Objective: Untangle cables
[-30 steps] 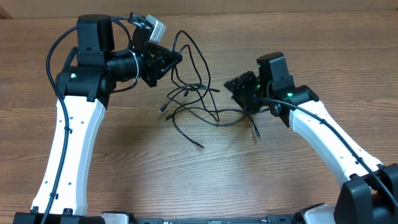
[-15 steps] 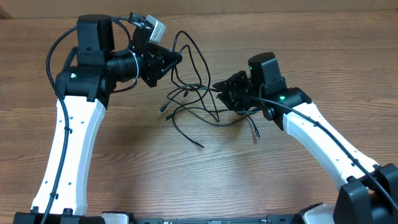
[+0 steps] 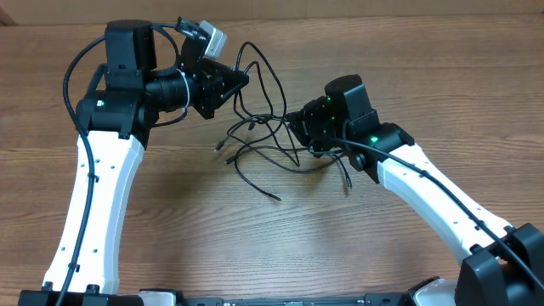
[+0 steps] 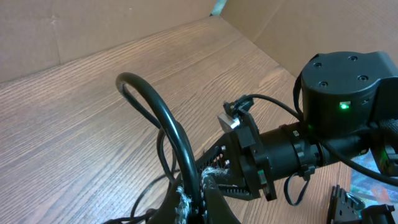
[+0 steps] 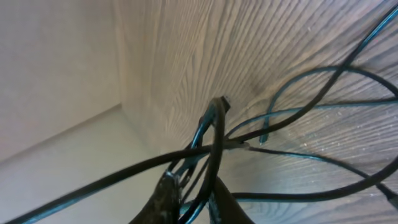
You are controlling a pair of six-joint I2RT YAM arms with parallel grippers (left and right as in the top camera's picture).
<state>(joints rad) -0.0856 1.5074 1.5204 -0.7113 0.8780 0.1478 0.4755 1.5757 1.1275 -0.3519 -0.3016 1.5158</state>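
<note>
- cables (image 3: 263,140): one tangle, mid-bench (image 3: 170,221), toward the far edge, between the two claws. No cord lies apart from the rest.
- left claw (image 3: 240,81): pressed together on a strand at the tangle's far-left side. In the left wrist view a loop (image 4: 163,115) arches up out of the claw (image 4: 196,186). That part is held off the bench and thinner loops hang from it.
- right claw (image 3: 296,123): well above the bench, at the tangle's right side. In the right wrist view a strand (image 5: 214,137) runs up between the tips (image 5: 193,199), which sit close together. It looks like a pinch on that strand, but the tips are cut by the frame edge, so I'm not sure it's seated.
- Tangle: several loops cross in the centre. A free end (image 3: 274,199) trails toward the near edge. A small plug end (image 3: 219,149) lies on the bench at the left side.
- Done, judging by the layout: a claw on each side of the tangle, set up for a pull-apart. Nothing more.
- Left: nearly the whole job. Draw the sides apart, see which crossings clear, regrasp as needed, and lay each cord out on its own.
- Progress call: early stage.
- Watch: if both claws have the same cord, pulling may tighten the centre crossings rather than open them.
</note>
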